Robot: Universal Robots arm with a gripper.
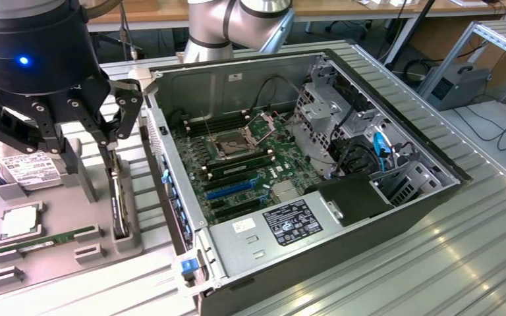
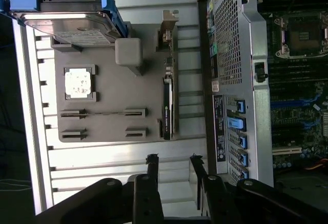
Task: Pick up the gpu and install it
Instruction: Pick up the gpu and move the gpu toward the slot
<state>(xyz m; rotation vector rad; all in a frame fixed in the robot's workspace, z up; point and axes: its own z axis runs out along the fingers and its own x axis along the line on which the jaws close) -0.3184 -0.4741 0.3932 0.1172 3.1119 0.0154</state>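
The gripper (image 2: 174,160) hangs near the gpu (image 2: 167,103), its fingers (image 2: 152,175) spread apart and empty. The gpu stands on edge in the gray holder (image 2: 110,106), along the holder's edge nearest the open computer case (image 2: 233,55).

We are counting one gpu (image 2: 167,106), one hard drive (image 2: 72,26), one processor (image 2: 78,83), one RAM stick (image 1: 42,239), one tray (image 2: 110,80) and one computer case (image 2: 230,55).

gpu (image 1: 121,205) on edge in tray (image 1: 53,262) | tray at exterior view's left of case (image 1: 226,80) | claw (image 1: 82,141) over tray
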